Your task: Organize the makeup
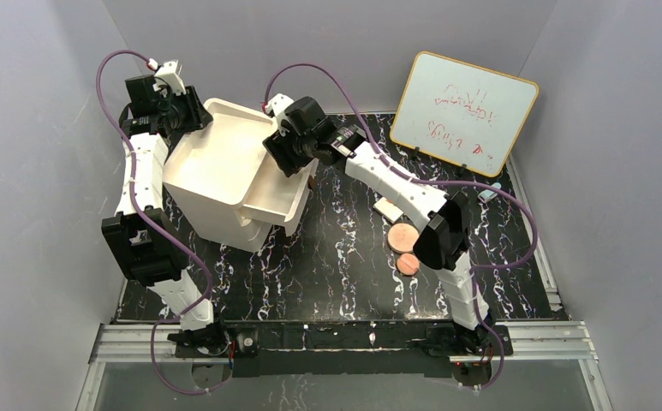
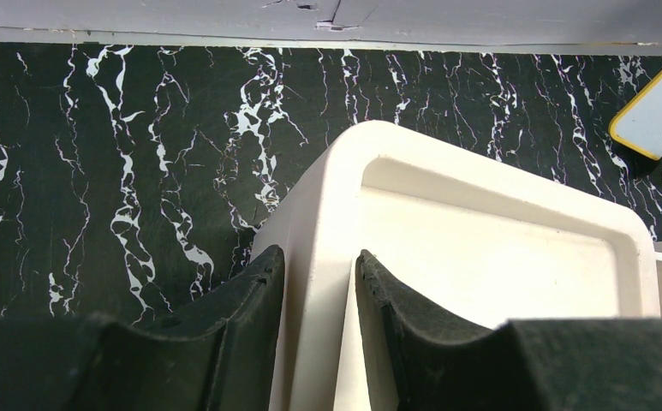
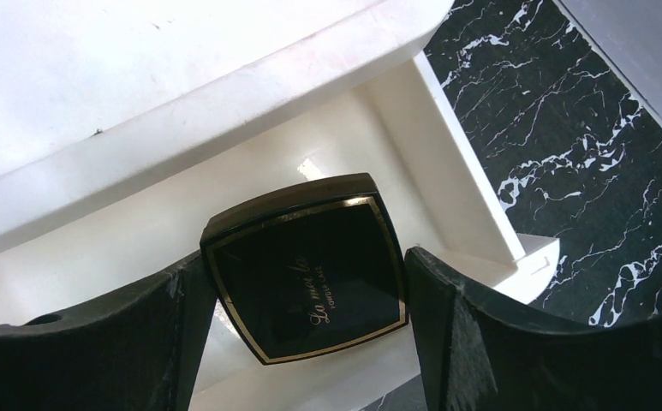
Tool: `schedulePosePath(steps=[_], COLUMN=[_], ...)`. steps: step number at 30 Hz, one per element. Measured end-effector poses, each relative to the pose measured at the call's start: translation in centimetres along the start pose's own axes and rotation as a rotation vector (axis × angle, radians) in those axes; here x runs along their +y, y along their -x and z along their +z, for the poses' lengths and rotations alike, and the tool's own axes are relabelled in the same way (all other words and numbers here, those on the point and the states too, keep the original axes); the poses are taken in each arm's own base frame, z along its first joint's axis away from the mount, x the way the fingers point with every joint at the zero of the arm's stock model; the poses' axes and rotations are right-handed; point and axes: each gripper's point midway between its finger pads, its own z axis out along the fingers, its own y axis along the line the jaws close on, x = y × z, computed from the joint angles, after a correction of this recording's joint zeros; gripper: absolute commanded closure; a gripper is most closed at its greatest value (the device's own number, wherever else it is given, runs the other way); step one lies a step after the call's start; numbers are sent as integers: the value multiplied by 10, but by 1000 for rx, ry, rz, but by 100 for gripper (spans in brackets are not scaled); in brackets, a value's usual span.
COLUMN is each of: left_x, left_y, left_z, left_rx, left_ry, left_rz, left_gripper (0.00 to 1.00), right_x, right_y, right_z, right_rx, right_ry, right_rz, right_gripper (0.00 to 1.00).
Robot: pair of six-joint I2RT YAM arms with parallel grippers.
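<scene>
Both arms have white links, the left arm (image 1: 141, 175) and the right arm (image 1: 393, 184) alike, joined by chunky black motor housings. A thin purple cable (image 1: 104, 86) loops along each (red-tipped at the wrist end). The fingers (image 2: 241, 334) are matte black with finely notched inner edges.

Plain grey walls (image 1: 44, 171) around a black, white-veined marble tabletop (image 1: 336, 274), whiteboard (image 1: 464, 111) at back.

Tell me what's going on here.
The left tool is clamped on the rim of the white drawer box, apparently steadying it. The right tool holds a black square compact over the box's open drawer. Two copper-pink discs lie on the table near the right arm, not yet put away.
</scene>
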Motion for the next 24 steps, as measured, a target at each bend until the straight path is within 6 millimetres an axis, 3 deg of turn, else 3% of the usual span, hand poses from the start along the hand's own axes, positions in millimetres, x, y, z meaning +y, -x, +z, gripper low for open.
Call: schedulePosePath(steps=[2,9,13,18,22,24], left_x=[0,0,0,0,0,0], left_y=[0,0,0,0,0,0], left_z=[0,0,0,1,1,1], left_rx=[0,0,0,-1,-1,-1], left_ry=[0,0,0,-1,-1,-1], left_rz=[0,-4,-7,-7,-7,-7], left_gripper=[65,64,64,63,63,63], right_x=[0,-8,-21,-46,-80,-101], right_y=[-3,2,8,30,49,46], right_z=[3,7,-3,-53,-110,-128], right_rx=[8,-36,-90,-216,-330,-343], right_ry=[1,-50,-120,-250,-380,-406], right_rz=[1,-17,-37,-44,-8,13], right_gripper=[2,1,1,1,1,1])
